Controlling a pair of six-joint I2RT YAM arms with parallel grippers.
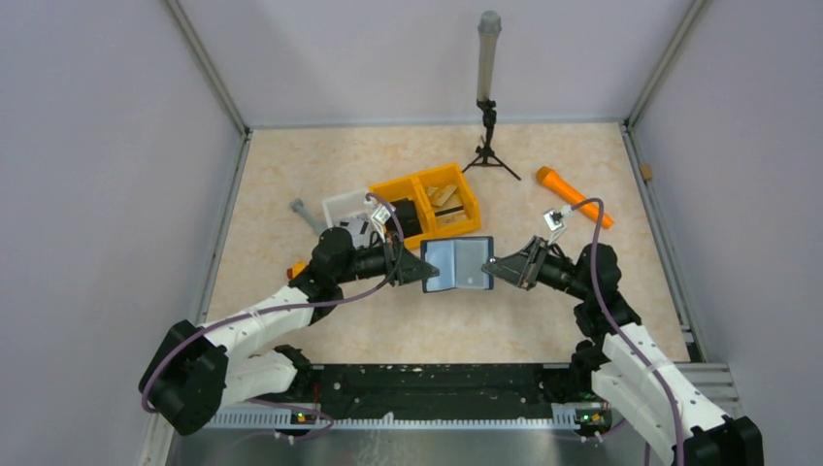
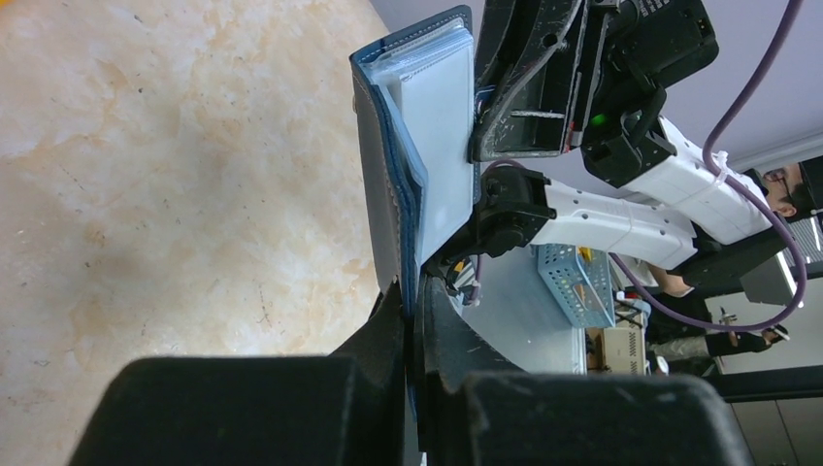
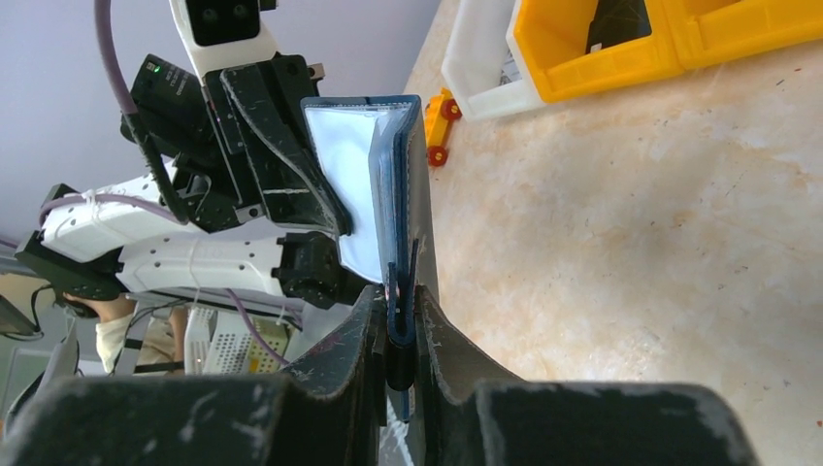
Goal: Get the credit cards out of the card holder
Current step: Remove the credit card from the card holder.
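Note:
The navy card holder (image 1: pixel 458 264) is held open in the air between both arms, its pale grey-blue pocketed inner faces turned up to the top view. My left gripper (image 1: pixel 425 269) is shut on its left edge; the left wrist view shows the holder (image 2: pixel 393 184) pinched between my fingers (image 2: pixel 388 320). My right gripper (image 1: pixel 490 266) is shut on its right edge; the right wrist view shows the holder (image 3: pixel 403 184) clamped between its fingers (image 3: pixel 437 320). Tan cards show outside the holder, in the yellow bin's right compartment; any inside the pockets are hidden.
A yellow two-compartment bin (image 1: pixel 427 201) and a white tray (image 1: pixel 347 207) stand behind the holder. An orange tool (image 1: pixel 575 196) lies at the back right, a tripod with a grey post (image 1: pixel 487 97) at the back, a small orange block (image 1: pixel 297 269) by the left arm.

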